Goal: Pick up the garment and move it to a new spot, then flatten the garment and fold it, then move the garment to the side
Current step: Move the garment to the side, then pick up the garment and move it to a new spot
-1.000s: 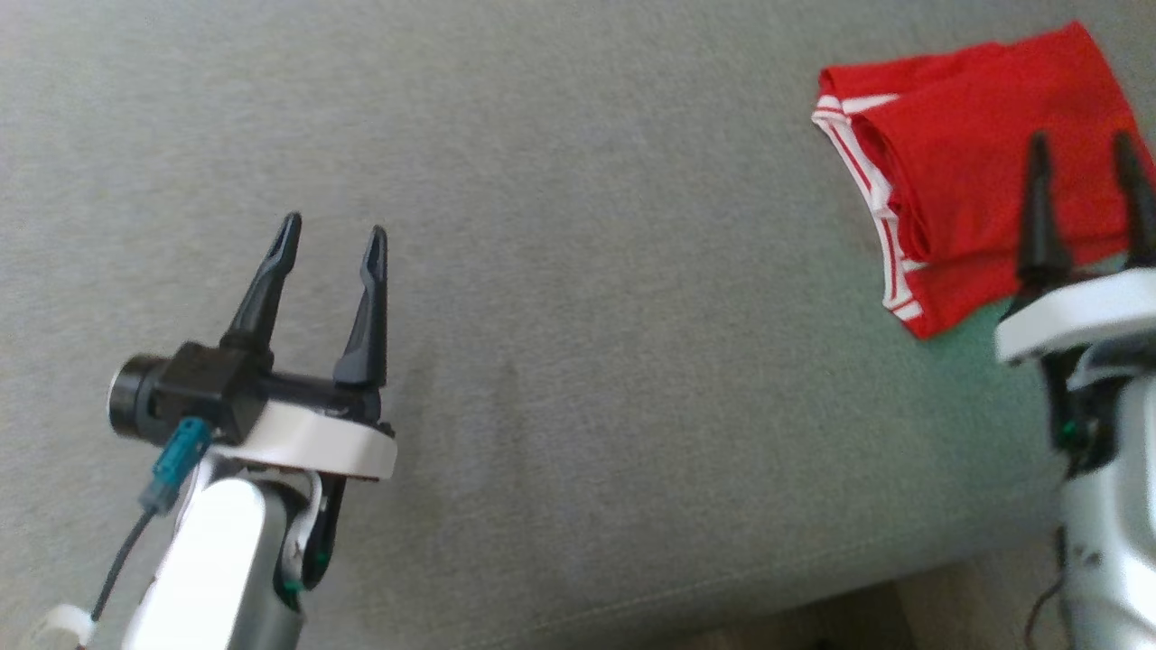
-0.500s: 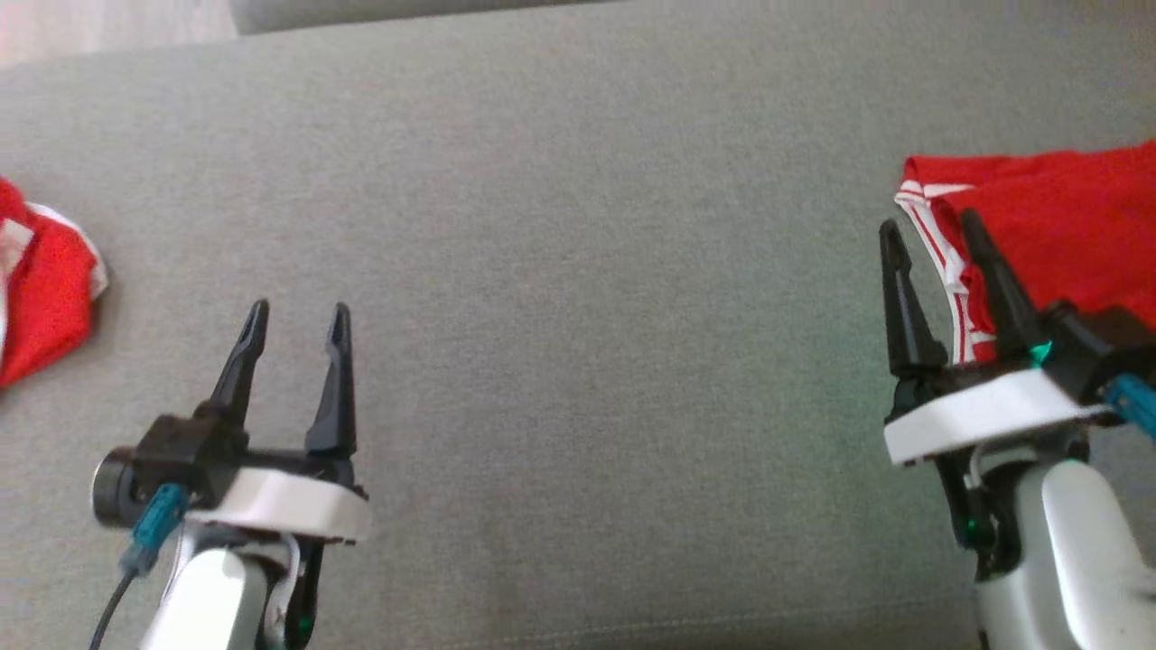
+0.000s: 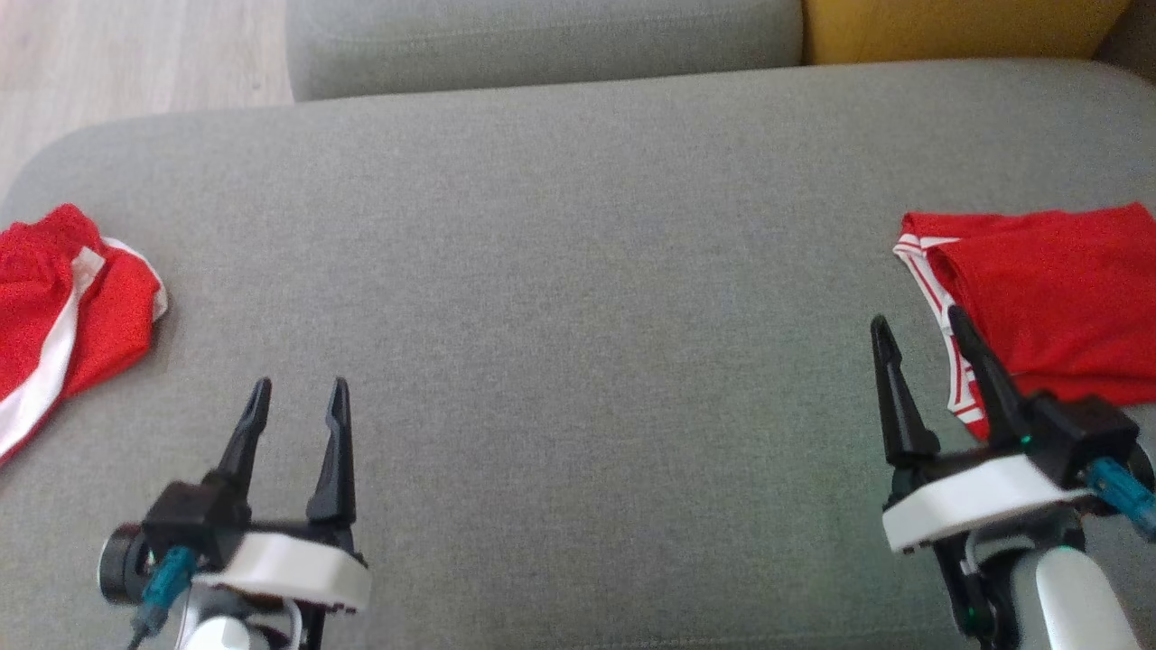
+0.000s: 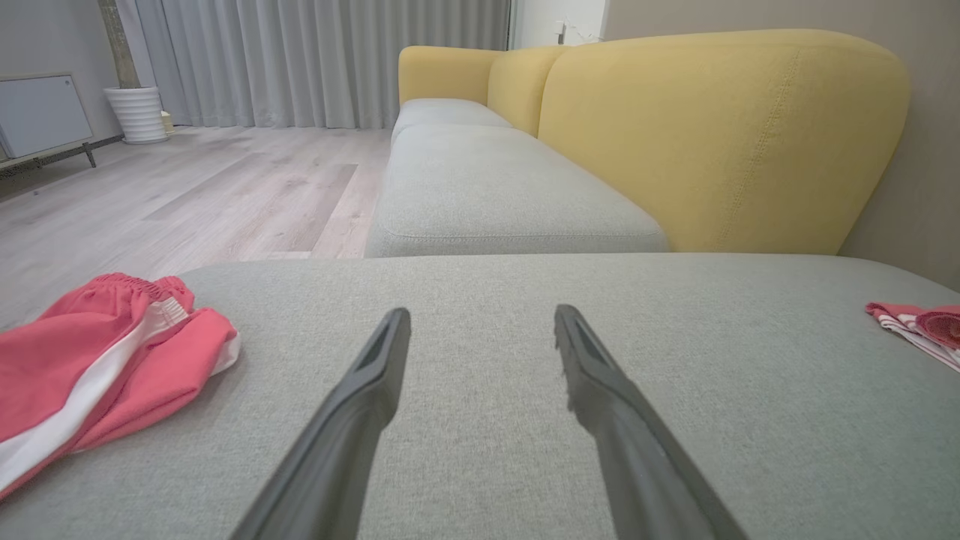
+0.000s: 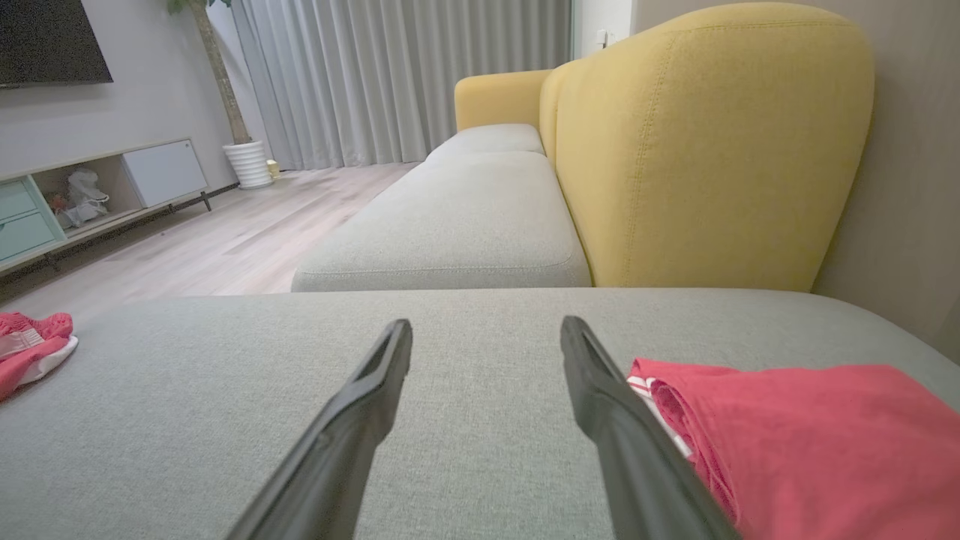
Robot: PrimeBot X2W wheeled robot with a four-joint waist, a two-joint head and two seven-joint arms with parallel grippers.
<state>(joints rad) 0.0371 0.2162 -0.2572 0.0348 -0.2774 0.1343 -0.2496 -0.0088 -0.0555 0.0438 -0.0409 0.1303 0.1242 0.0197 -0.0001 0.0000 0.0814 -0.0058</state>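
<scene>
Folded garment [image 3: 1057, 298] is laid aside at the sofa seat's [image 3: 578, 316] right. Crumpled garment [image 3: 54, 307] at left is judged not yet handled. Left gripper [image 3: 300, 390] and right gripper [image 3: 915, 320] are held apart, empty.

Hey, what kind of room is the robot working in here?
Most likely a home living room: a grey-cushioned sofa with yellow backrests, floor-length curtains, and a low media cabinet standing on a wood floor.

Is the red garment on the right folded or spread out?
Folded: the garment lies as a compact rectangle, layers stacked along its striped edge.
</scene>
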